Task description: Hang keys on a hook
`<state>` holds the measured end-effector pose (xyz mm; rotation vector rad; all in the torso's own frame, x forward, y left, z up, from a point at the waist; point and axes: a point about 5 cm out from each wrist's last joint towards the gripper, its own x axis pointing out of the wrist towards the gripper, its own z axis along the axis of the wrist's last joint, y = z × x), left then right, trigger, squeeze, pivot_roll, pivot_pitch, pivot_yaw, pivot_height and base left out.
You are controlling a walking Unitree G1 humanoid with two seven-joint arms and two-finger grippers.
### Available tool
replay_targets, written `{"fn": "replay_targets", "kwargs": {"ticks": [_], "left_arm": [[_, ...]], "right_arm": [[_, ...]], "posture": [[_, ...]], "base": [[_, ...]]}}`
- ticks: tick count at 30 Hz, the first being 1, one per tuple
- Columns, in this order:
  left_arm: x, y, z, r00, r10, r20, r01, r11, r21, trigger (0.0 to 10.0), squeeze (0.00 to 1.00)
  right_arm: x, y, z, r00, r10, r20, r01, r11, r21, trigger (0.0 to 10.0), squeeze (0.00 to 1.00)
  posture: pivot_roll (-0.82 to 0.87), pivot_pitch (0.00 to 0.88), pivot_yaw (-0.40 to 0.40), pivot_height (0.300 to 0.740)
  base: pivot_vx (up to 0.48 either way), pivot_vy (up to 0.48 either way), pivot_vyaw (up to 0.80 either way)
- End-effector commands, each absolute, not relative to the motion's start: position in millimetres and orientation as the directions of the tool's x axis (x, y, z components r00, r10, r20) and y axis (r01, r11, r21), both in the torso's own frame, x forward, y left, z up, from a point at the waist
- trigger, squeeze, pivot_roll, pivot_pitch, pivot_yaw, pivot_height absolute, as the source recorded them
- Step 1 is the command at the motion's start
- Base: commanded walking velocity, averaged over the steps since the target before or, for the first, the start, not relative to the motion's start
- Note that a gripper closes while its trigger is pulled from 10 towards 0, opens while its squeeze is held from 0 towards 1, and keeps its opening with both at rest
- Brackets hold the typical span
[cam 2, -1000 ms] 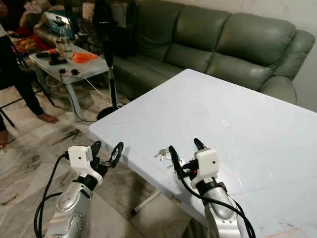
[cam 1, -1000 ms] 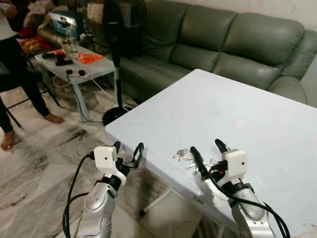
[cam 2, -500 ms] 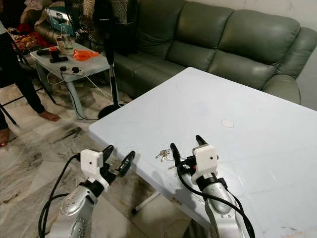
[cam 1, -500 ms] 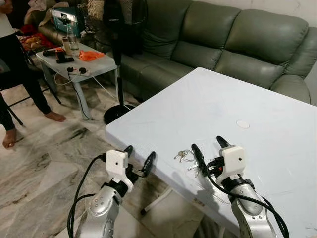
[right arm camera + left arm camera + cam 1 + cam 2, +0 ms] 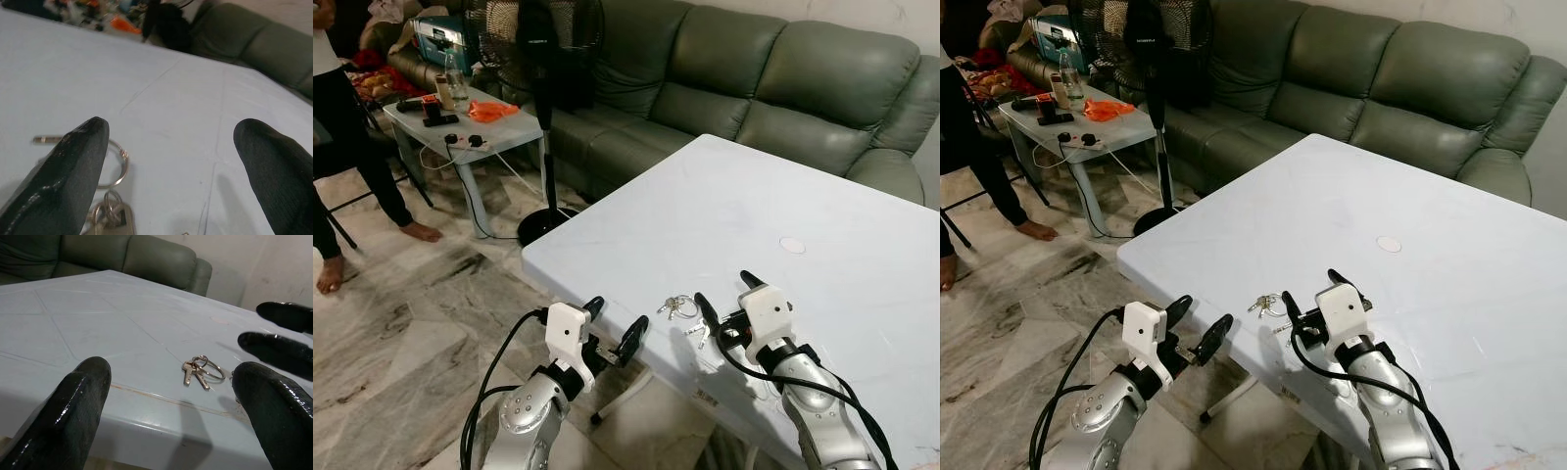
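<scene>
Left eye view: keys (image 5: pixel 677 307) lie on the white desk (image 5: pixel 803 196) near its front edge, ring plus a couple of blades, flat. Right hand (image 5: pixel 724 299) sits over the desk just beside the keys, fingers spread apart, nothing held; one finger is next to the key ring. Compared with 1.0 s ago, the right hand is lower and its white wrist block closer to the desk. Left hand (image 5: pixel 612 328) is off the desk, slightly above its height and in front of the edge, fingers apart, empty. It has moved rightward toward the desk edge since the earlier frame; then it hovered further left over the floor. Keys unchanged in place.

Right eye view: same layout. Green sofa (image 5: pixel 1381 69) behind the desk, standing fan (image 5: pixel 1151 59) at left, a person's legs (image 5: pixel 979 166) at far left beside a small side table (image 5: pixel 1077 122).

Left wrist view: the left hand's two fingers (image 5: pixel 68 416) frame the desk edge; keys (image 5: pixel 200 371) lie beyond, well apart from them. The right hand's fingers (image 5: pixel 276 347) show past the keys.

Right wrist view: right fingers (image 5: pixel 73 166) wide apart above the desk; key ring (image 5: pixel 115 169) touches or lies just under one finger, cannot tell which.
</scene>
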<state>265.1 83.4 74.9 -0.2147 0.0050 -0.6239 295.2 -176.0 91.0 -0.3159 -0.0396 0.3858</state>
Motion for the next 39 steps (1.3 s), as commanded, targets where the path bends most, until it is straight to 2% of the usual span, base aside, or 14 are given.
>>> {"fn": "replay_targets", "kwargs": {"ticks": [1,6,15,21,26,30,36,39], "left_arm": [[264.0,82.2,79.2,0.802,-0.594,0.068,0.595,0.782,-0.182,10.0,0.00],[262.6,82.5,79.1,0.802,-0.594,0.064,0.595,0.782,-0.187,10.0,0.00],[260.0,79.3,79.5,0.795,-0.604,0.061,0.603,0.775,-0.188,10.0,0.00],[259.2,78.7,79.0,0.795,-0.603,0.059,0.602,0.775,-0.192,10.0,0.00],[259.2,78.8,79.1,0.797,-0.601,0.058,0.599,0.777,-0.192,10.0,0.00],[258.5,78.9,79.4,0.801,-0.596,0.058,0.595,0.780,-0.196,10.0,0.00],[258.4,78.7,79.6,0.802,-0.595,0.059,0.593,0.780,-0.200,10.0,0.00],[259.1,79.0,80.0,0.802,-0.594,0.060,0.592,0.780,-0.202,10.0,0.00]], "right_arm": [[296.9,-179.2,91.2,0.918,0.396,-0.029,-0.383,0.865,-0.323,10.0,0.00],[299.4,-187.8,89.4,0.899,0.433,-0.063,-0.430,0.851,-0.302,10.0,0.00],[306.7,-213.4,94.4,0.875,0.468,-0.126,-0.481,0.806,-0.346,10.0,0.00],[303.7,-220.9,94.1,0.821,0.542,-0.180,-0.570,0.759,-0.314,10.0,0.00],[303.8,-221.5,98.2,0.824,0.545,-0.156,-0.561,0.744,-0.363,10.0,0.00],[305.2,-222.1,98.7,0.838,0.523,-0.158,-0.529,0.705,-0.471,10.0,0.00],[304.0,-223.9,95.3,0.827,0.524,-0.203,-0.545,0.661,-0.516,10.0,0.00],[303.4,-225.0,93.0,0.828,0.523,-0.204,-0.547,0.669,-0.504,10.0,0.00]], "posture": [[0.01,0.006,-0.058,0.740],[0.01,0.009,-0.057,0.740],[0.00,0.011,-0.059,0.740],[0.00,0.014,-0.060,0.740],[0.00,0.015,-0.061,0.740],[0.00,0.014,-0.064,0.740],[0.00,0.014,-0.063,0.740],[0.00,0.012,-0.062,0.740]], "base": [[0.000,0.000,0.00],[0.000,0.000,0.00],[0.000,0.000,0.00],[0.000,0.000,0.00],[0.000,0.000,0.00],[0.000,0.000,0.00],[0.000,0.000,0.00],[0.000,0.000,0.00]]}}
